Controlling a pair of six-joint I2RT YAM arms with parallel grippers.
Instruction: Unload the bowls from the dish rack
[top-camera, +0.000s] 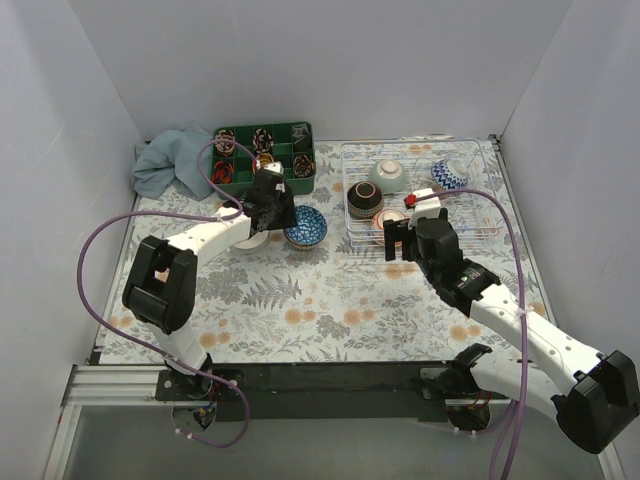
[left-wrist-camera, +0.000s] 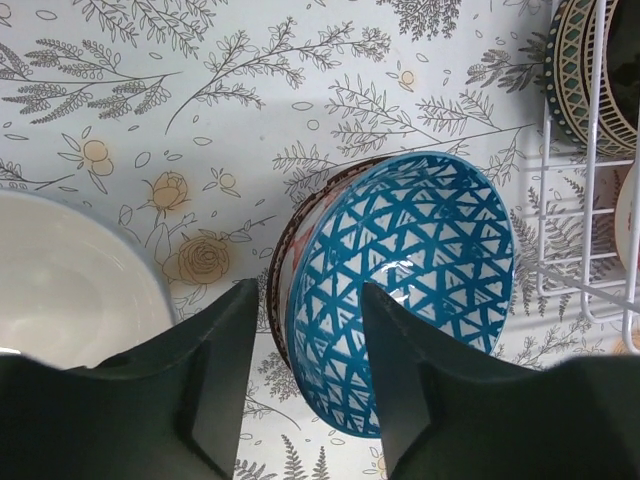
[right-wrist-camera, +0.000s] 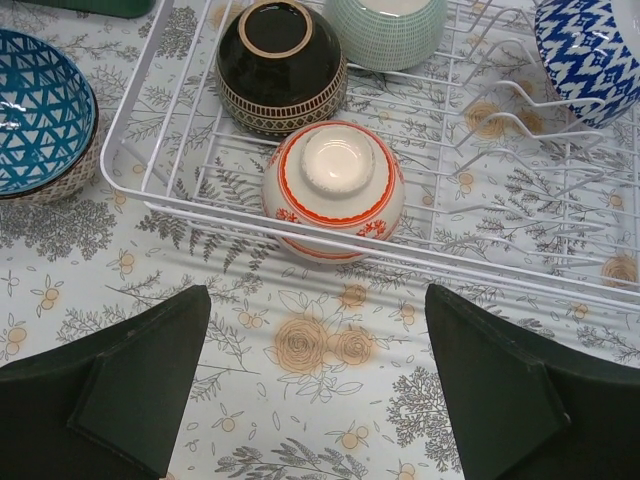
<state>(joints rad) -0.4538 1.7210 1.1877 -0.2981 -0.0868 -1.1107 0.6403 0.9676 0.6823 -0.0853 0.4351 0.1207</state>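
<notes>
The white wire dish rack (top-camera: 470, 215) sits at the right and holds a pale green bowl (top-camera: 388, 175), a blue-and-white bowl (top-camera: 448, 175), a black bowl (top-camera: 365, 200) and an upturned red-and-white bowl (top-camera: 388, 218). A blue triangle-pattern bowl (top-camera: 305, 226) rests tilted on the table, nested in a brown-rimmed bowl (left-wrist-camera: 278, 270), left of the rack. My left gripper (left-wrist-camera: 310, 300) is open, its jaws astride the blue bowl's (left-wrist-camera: 410, 280) near rim, with the left finger (left-wrist-camera: 215, 380) apart from it. My right gripper (right-wrist-camera: 318, 295) is wide open and empty above the table, just in front of the red-and-white bowl (right-wrist-camera: 335, 185).
A white bowl (left-wrist-camera: 70, 280) sits on the table just left of the left gripper. A green compartment tray (top-camera: 300, 133) with small items and a blue cloth (top-camera: 170, 160) lie at the back left. White walls enclose the table.
</notes>
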